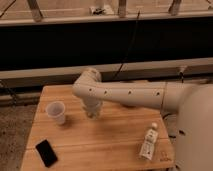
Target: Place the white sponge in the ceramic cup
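The ceramic cup point(56, 112) is plain white and stands upright on the left part of the wooden table point(100, 145). My white arm point(130, 94) reaches in from the right across the table. My gripper point(92, 111) hangs down from the wrist right of the cup, a short gap away and well above the table top. The white sponge does not show as a separate thing; it is hidden or out of view.
A black phone point(46, 152) lies flat near the table's front left corner. A white labelled bottle point(148, 142) lies at the front right. A dark wall with rails and cables runs behind the table. The arm covers the back right of the table.
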